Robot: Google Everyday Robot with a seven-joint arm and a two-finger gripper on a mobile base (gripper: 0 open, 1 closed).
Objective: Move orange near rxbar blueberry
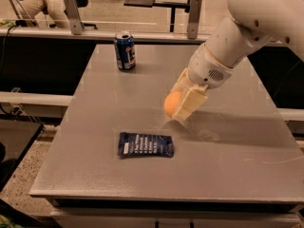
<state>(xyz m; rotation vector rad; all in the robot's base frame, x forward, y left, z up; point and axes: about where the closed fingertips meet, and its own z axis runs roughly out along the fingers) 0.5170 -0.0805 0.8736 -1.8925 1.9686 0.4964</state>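
The orange (pixel 171 103) is round and orange and sits between the cream fingers of my gripper (pixel 179 105), just above the grey table (pixel 95 118) near its middle. The gripper is shut on the orange, and the near finger (pixel 189 103) hides the fruit's right half. The rxbar blueberry (pixel 145 145) is a flat dark navy wrapper with white text. It lies on the table below and a little left of the orange, a short gap away. My white arm (pixel 247 27) reaches in from the upper right.
An upright blue soda can (pixel 125 51) stands at the table's back left. Beyond the table's far edge run a rail and posts (pixel 71 13). The table's front edge (pixel 161 194) is close to the wrapper. A low dark surface (pixel 14 141) lies at the left.
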